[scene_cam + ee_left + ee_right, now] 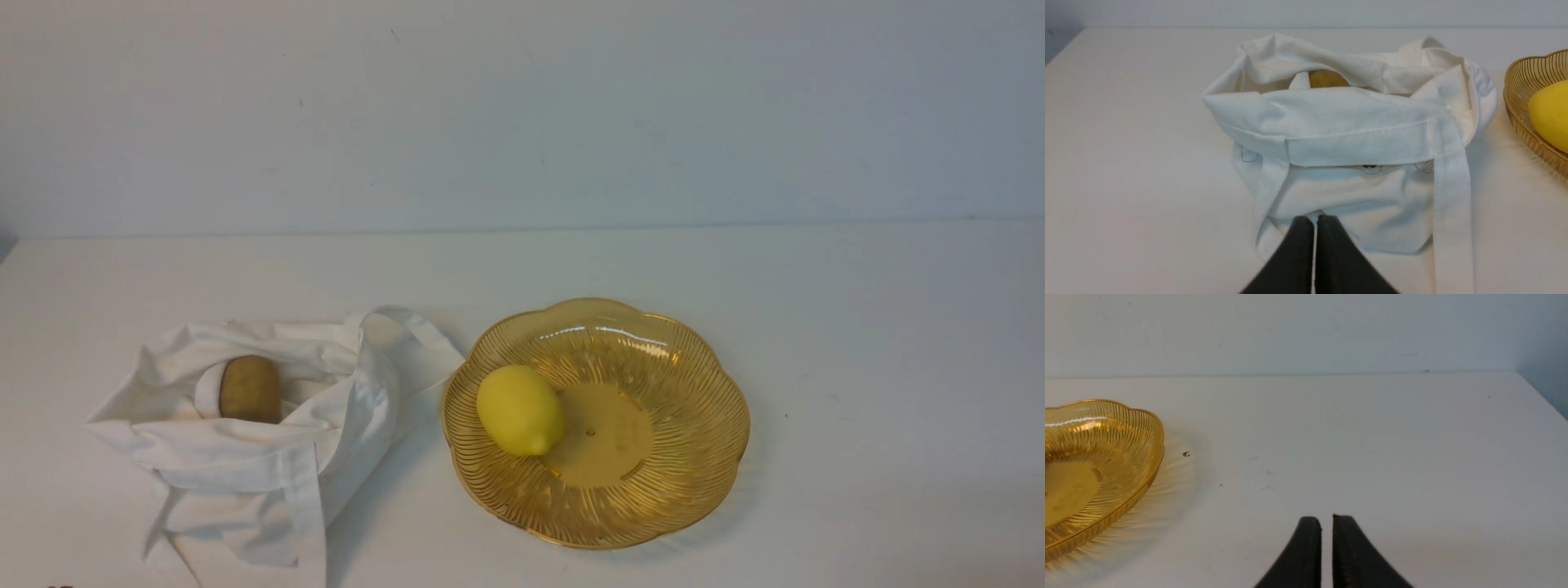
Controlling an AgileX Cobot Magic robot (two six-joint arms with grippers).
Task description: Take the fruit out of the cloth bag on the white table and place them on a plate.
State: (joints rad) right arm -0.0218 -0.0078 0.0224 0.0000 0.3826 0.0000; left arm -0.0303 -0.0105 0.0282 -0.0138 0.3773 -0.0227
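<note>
Front: lemon on plate, kiwi in bag. Step, I'd say: fetch kiwi; needs my left jaws opened, reaching in clear of cloth. Kiwi's brown, dull, oval.

Left wrist: left jaws clenched, bare; kiwi beyond them, half-hidden.

Right wrist: right jaws slightly parted, nothing held; plate off to one side.
</note>
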